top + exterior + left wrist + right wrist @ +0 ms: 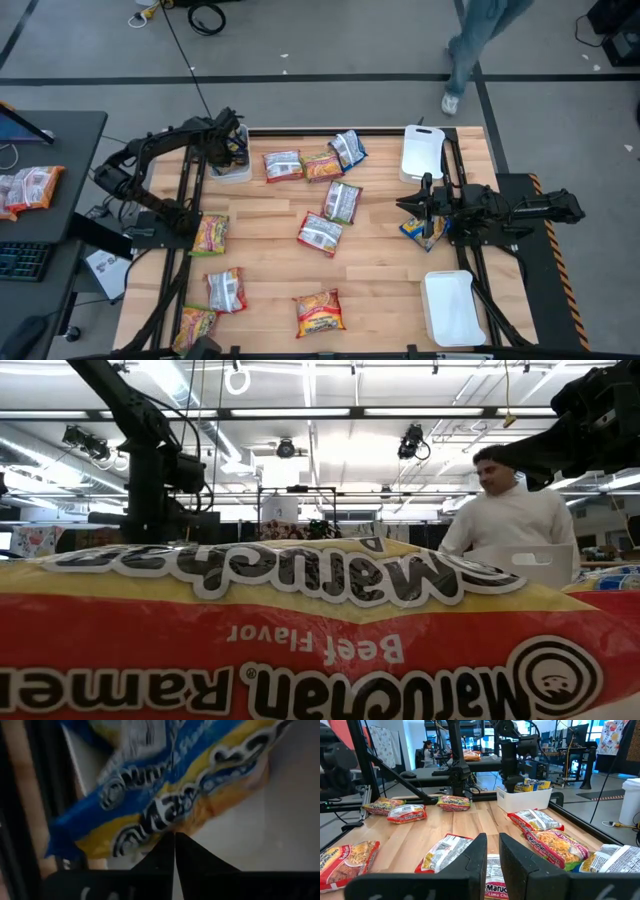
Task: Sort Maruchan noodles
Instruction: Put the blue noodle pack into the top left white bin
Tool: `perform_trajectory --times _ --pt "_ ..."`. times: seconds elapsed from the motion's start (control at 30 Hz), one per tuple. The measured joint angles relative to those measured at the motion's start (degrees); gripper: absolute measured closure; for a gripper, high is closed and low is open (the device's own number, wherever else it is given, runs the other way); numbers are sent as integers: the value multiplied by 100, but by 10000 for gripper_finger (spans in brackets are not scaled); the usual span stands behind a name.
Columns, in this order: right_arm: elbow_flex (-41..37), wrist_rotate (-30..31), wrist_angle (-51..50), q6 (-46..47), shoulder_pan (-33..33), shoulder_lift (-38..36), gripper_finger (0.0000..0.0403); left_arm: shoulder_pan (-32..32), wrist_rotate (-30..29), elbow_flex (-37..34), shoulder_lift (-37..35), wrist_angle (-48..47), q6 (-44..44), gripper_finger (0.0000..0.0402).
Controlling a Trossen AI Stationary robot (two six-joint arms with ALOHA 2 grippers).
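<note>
**Left arm at the bin with a blue packet; right arm waits over the table**

Beef-flavour red packet (320, 650) lies right against the low camera, filling that view; not in play for either arm.

Wooden table (270, 290): Maruchan packets scattered loose across it, one of them below the right gripper, presumably awaiting sorting by colour. White bin (232, 172) sits at the table's far left corner, likely the drop point for blue-yellow packets. Two plain white trays on the right side look unused.

Left gripper (175, 851): over the white bin. Fingers together, tips meeting with no gap. Blue-yellow packet (170, 795) lies just beyond the tips, across the bin's rim; nothing visibly pinched, so it reads as deposited.

Right gripper (492, 851): high over the table's right half, fingers slightly apart, holding nothing. A lime-labelled packet (496, 880) lies well ahead of the fingers; silver-white packet (445, 852) just beside it. Likely next pick.
</note>
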Motion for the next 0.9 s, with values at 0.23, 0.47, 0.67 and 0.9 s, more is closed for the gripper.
perform_trajectory --times 0.23,0.47,0.67,0.9 --pt "0 0 0 -2 2 0 347 -137 255 -128 7 35 -100 324" --pt "0 0 0 0 1 0 347 -300 212 -128 7 65 -323 255" --pt "-2 0 -2 0 2 1 347 -120 40 -130 7 299 -609 227" --pt "-1 -1 0 -2 1 2 347 146 244 -134 136 630 -774 239"
